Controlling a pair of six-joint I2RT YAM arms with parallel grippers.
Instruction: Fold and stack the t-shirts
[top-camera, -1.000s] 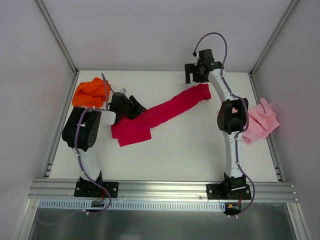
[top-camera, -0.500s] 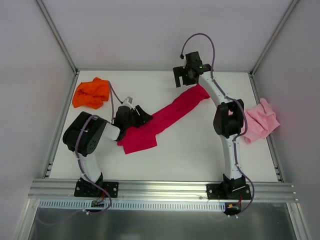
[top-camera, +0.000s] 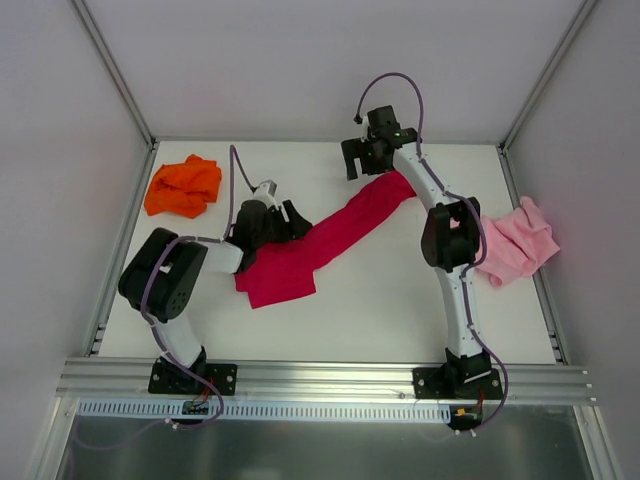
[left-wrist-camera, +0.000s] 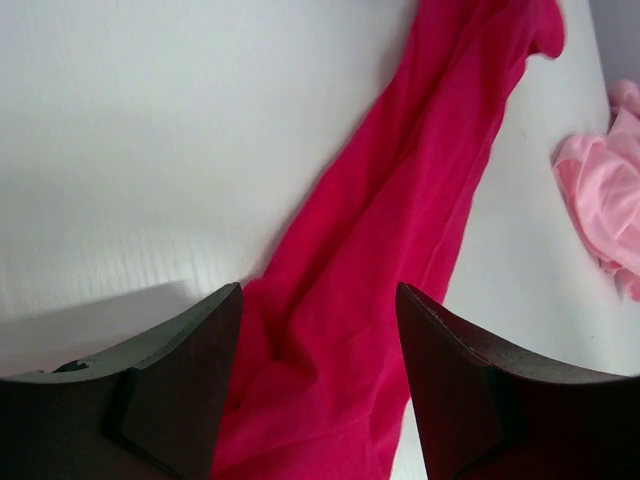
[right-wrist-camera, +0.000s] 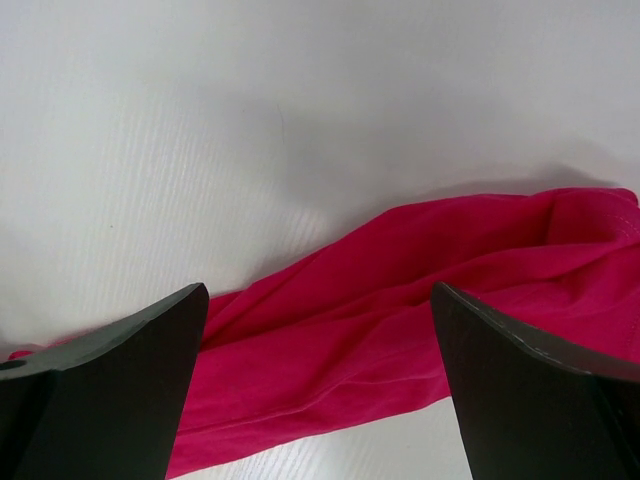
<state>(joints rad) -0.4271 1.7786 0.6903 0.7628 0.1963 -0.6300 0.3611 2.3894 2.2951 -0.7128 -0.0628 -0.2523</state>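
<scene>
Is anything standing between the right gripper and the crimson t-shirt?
Nothing visible does. The open right gripper hangs just over the far end of the crimson t-shirt, with cloth showing directly between its fingers.

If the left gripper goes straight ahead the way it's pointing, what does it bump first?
Probably the red t-shirt: it lies right ahead of the left gripper, though depth is hard to judge.

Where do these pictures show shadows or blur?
Top external view: even, soft light, everything sharp, no glare. Left wrist view: the fingers look dark, with little detail; a grey shadow lies on the table beside them. Right wrist view: a faint shadow above the red t-shirt.
</scene>
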